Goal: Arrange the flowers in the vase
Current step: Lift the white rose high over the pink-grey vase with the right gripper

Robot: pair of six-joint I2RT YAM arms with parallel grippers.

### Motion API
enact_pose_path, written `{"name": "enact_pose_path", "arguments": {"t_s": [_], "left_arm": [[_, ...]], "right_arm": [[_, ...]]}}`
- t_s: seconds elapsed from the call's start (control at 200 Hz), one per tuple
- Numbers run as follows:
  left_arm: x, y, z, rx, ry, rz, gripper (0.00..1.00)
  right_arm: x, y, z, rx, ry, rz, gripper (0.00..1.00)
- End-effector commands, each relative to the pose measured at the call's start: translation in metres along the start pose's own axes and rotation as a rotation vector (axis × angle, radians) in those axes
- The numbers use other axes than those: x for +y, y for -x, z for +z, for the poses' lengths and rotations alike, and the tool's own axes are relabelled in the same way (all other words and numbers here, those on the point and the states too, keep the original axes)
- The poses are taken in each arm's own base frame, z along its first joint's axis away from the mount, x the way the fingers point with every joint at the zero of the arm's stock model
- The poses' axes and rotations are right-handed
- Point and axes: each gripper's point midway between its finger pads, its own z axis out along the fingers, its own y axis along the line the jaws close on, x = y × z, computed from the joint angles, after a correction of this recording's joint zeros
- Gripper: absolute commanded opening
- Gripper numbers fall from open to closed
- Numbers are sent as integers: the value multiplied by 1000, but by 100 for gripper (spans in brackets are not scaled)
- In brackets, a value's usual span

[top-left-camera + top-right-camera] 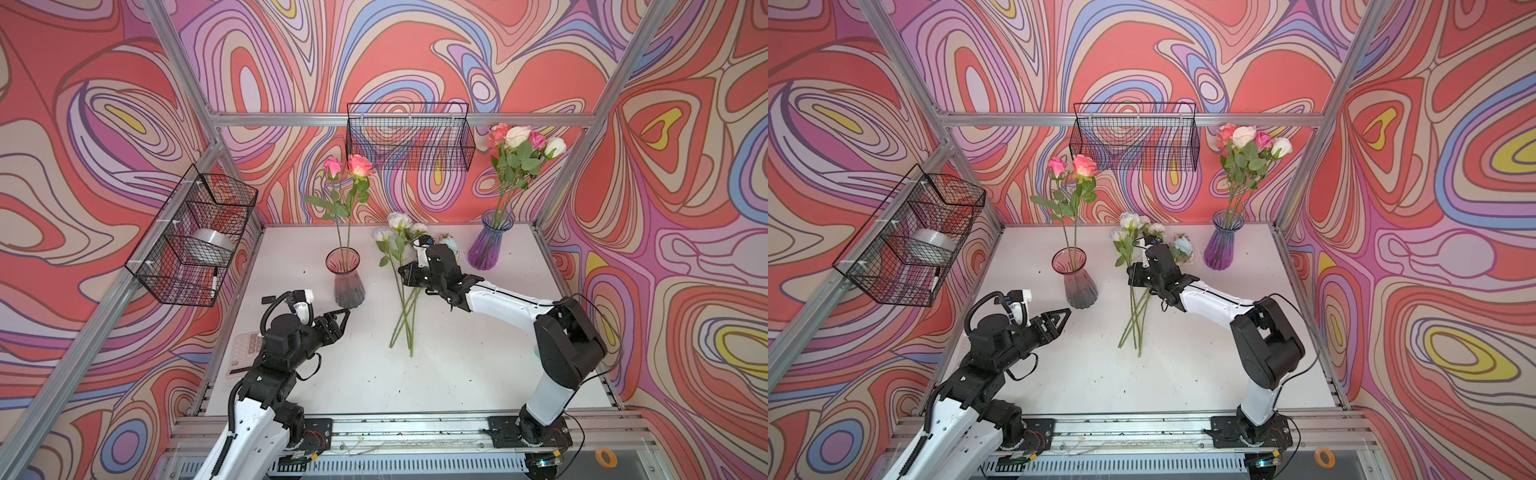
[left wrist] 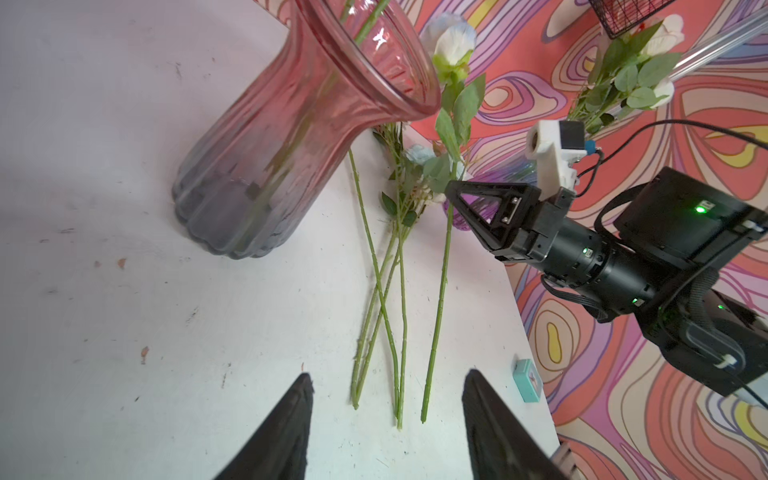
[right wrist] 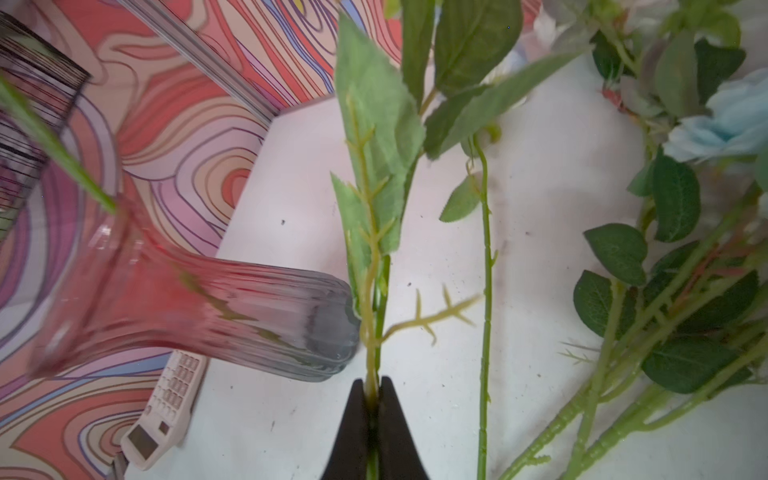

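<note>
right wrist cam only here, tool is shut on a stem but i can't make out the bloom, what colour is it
Observer: The held flower has a white bloom tinged pale blue.
Operator: ok, where's the left arm
Observer: The left tool is open and empty, near the base of the pink vase but clear of it.
Operator: what's already in that vase, i only see its side
Observer: Two roses stand upright in it, one pink and one coral.
</note>
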Motion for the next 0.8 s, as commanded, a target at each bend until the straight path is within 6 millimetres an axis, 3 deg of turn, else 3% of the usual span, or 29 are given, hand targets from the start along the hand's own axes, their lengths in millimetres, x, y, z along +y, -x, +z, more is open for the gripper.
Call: {"name": "enact_pose_path", "arguments": {"t_s": [0.0,0.15,0.175,0.235,0.446,0.551,0.651,0.726,0.746,0.796], "left_arm": [[-41,17,2,-11,-161,39,58],[-52,9,13,39,-180,101,58],[-66,18,10,22,-200,128,57],[-73,20,7,15,-195,172,57],[-66,39,-10,-102,-116,198,58],[-47,48,-27,-190,-15,165,58],[-16,58,-51,-322,118,84,58],[9,52,-63,-355,204,5,57],[23,42,-59,-334,238,-5,57],[32,35,-60,-325,253,-27,57]], "right_arm": [[41,34,-31,-158,160,-31,0],[62,35,-61,-233,268,-49,0],[66,35,-66,-244,286,-53,0],[76,33,-76,-272,325,-79,0],[107,44,-105,-381,391,-183,0],[125,57,-117,-442,420,-228,0],[146,74,-126,-511,456,-271,0],[166,89,-128,-561,491,-315,0],[171,93,-128,-577,500,-326,0],[182,104,-128,-616,521,-335,0]]}}
